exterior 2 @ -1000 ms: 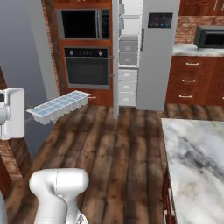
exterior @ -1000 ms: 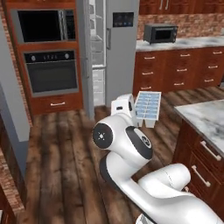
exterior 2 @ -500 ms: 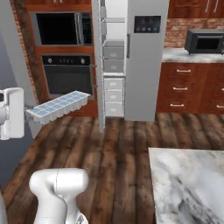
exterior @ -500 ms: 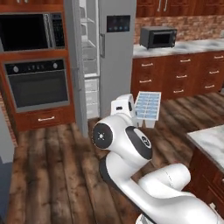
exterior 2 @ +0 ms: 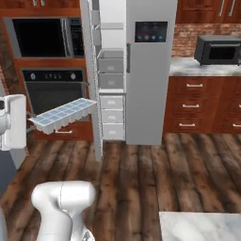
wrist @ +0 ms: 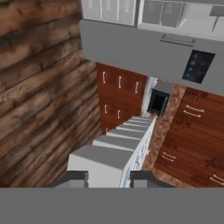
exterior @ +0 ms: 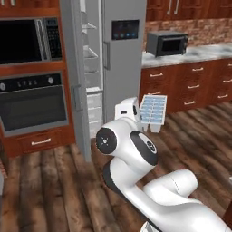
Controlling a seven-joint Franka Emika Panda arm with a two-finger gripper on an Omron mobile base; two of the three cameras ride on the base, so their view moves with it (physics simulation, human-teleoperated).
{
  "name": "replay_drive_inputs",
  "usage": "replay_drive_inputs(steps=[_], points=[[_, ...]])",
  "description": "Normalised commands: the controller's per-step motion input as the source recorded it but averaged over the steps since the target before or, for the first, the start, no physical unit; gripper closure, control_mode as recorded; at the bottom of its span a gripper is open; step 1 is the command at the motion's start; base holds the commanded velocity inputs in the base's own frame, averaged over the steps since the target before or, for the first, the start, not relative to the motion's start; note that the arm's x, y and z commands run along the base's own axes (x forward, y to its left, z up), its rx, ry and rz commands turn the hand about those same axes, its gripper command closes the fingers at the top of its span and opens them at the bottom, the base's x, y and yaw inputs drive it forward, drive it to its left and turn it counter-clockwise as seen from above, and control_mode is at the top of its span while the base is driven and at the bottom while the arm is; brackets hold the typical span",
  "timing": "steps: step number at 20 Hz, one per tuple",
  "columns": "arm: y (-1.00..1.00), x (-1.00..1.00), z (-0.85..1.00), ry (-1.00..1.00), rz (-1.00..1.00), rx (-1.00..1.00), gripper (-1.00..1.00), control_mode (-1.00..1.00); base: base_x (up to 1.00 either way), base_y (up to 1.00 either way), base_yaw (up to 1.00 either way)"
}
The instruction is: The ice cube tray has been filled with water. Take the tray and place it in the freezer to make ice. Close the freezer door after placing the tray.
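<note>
Gripper (wrist: 107,177) clenched on the ice cube tray (exterior 2: 62,114), held near level, presumably so the water (exterior: 152,110) stayed in; freezer (exterior 2: 109,84) stood open.

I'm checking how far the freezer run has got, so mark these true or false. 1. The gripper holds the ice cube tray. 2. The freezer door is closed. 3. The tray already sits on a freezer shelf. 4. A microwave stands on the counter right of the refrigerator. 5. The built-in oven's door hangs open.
1. True: the gripper is shut on the ice cube tray.
2. False: the freezer door stands open, showing the freezer shelves and drawers.
3. False: it is held in the air, short of the freezer.
4. True: the microwave is there.
5. False: the oven is closed.
</note>
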Motion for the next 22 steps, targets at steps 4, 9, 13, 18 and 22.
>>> replay_drive_inputs(steps=[4, 9, 13, 18, 22], points=[[0.0, 0.0, 0.0, 0.0, 0.0, 0.0, 1.0, 1.0, 1.0, -0.2, -0.08], [0.0, 0.0, 0.0, 0.0, 0.0, 0.0, 1.0, 1.0, 1.0, -0.3, -0.06], [0.0, 0.0, 0.0, 0.0, 0.0, 0.0, 1.0, 1.0, 1.0, -0.43, -0.02], [0.0, 0.0, 0.0, 0.0, 0.0, 0.0, 1.0, 1.0, 1.0, -0.48, 0.05], [0.0, 0.0, 0.0, 0.0, 0.0, 0.0, 1.0, 1.0, 1.0, -0.37, 0.24]])
